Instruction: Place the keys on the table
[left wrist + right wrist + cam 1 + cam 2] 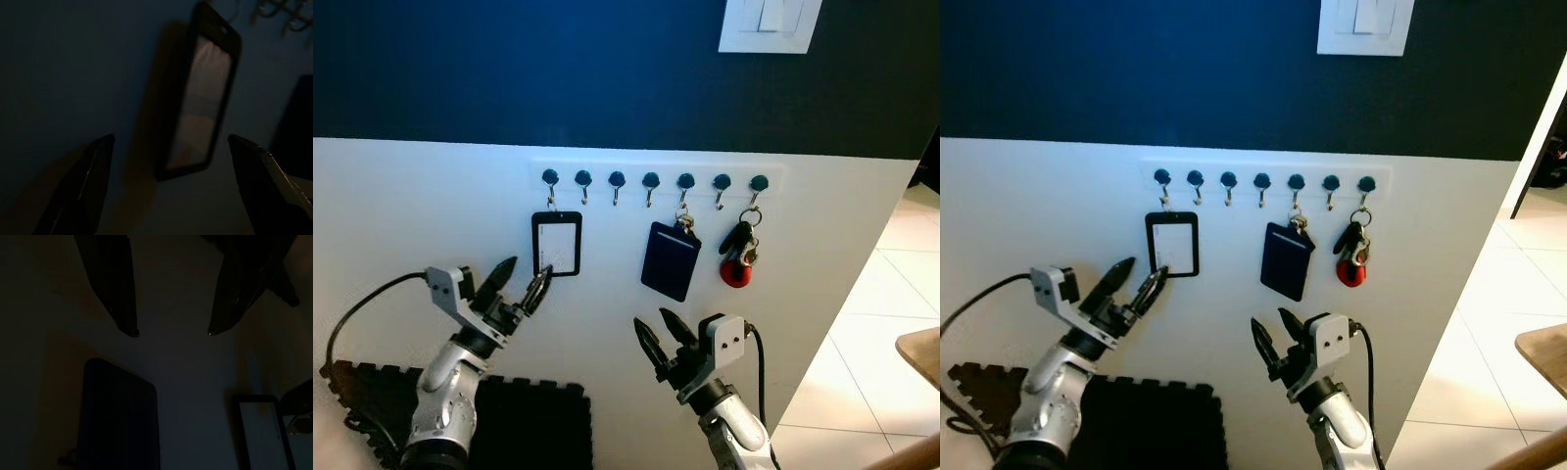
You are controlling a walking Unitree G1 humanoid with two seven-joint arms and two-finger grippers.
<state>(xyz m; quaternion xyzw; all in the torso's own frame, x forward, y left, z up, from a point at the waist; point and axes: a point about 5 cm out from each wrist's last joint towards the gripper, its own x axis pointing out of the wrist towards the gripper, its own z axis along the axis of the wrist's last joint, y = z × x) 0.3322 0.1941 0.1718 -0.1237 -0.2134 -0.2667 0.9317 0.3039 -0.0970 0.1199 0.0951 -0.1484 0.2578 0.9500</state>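
Note:
The keys [741, 253], a black fob with a red tag, hang from the rightmost hook of a white hook rail [651, 180] on the wall. My right gripper [652, 318] is open, below and to the left of the keys, under a dark blue card holder [670, 259]. My left gripper [527, 270] is open, just in front of the lower edge of a black-framed badge holder [556, 245]. In the dim left wrist view, the badge holder [200, 98] hangs between the two fingers [83, 186]. The right wrist view shows the card holder [122, 416] beyond the fingertips [133, 333].
A white light switch [769, 22] sits high on the dark wall band. Black foam mats [509, 421] stand against the wall at the left. The wall ends at the right, where pale tiled floor [871, 372] and a wooden table corner [920, 352] show.

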